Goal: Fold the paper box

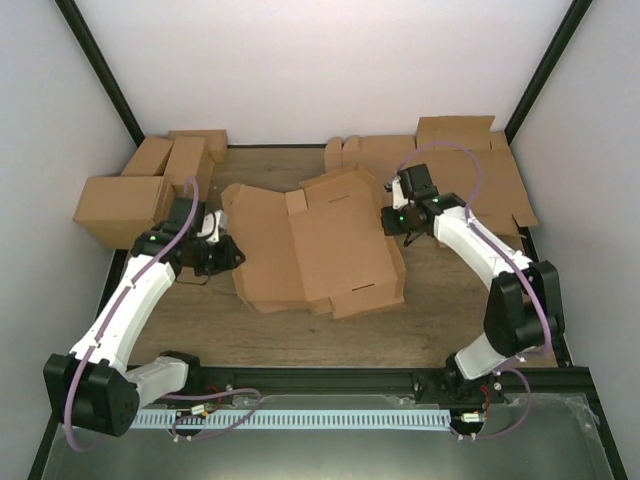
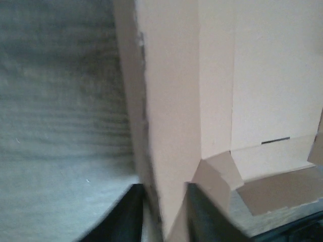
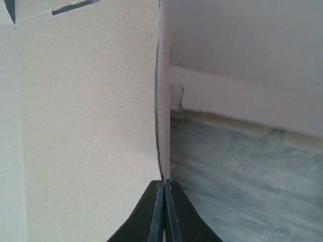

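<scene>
The paper box (image 1: 320, 245) lies partly unfolded mid-table, its brown panels and tabbed flaps raised unevenly. My left gripper (image 1: 232, 252) is at its left edge. In the left wrist view the box (image 2: 171, 101) runs its upright edge down between the two spread fingers of the left gripper (image 2: 164, 222), which stands open around it. My right gripper (image 1: 388, 218) is at the box's far right edge. In the right wrist view the right gripper (image 3: 164, 184) is shut, pinching the thin edge of a box panel (image 3: 91, 126).
A cluster of brown cartons (image 1: 150, 190) stands at the back left, close to my left arm. A pile of flat cardboard sheets (image 1: 470, 165) lies at the back right, behind my right arm. White walls enclose the table on three sides.
</scene>
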{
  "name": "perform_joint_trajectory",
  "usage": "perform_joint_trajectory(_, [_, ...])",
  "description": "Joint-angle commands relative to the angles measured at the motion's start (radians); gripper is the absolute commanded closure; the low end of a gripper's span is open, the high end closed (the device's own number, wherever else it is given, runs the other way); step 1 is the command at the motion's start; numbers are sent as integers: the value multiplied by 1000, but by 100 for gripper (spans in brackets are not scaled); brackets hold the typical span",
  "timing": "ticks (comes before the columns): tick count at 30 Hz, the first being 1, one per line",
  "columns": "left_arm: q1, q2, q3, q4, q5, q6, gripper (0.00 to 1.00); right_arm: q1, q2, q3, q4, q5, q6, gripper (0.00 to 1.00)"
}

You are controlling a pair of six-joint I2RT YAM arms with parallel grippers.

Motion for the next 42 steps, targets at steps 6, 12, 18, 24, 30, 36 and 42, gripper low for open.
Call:
perform_joint_trajectory(6, [-4,-84,36,-70,-100,-69,3,222,-231,22,121,249,-556,99])
perform_joint_trajectory(12, [-4,-58,227,-83,-243,-76,0,268,-273,70,193,359,-844,99])
perform_joint_trajectory(18, [9,47,344,-184,-436,-143,0,266,-244,258,161,381,-891,99])
perform_joint_trajectory(24, [11,7,366,-72,-362,-113,0,269,-254,358,90,268,-1023,99])
perform_joint_trajectory(30, [11,-67,287,112,-127,-135,0,340,-294,268,181,171,-1133,99])
perform_joint_trajectory(36, [11,-46,312,131,-71,-129,0,469,-233,234,277,134,-1187,99])
perform_joint_trajectory(42, [56,-8,371,75,-99,-153,0,571,-160,181,393,128,-1229,99])
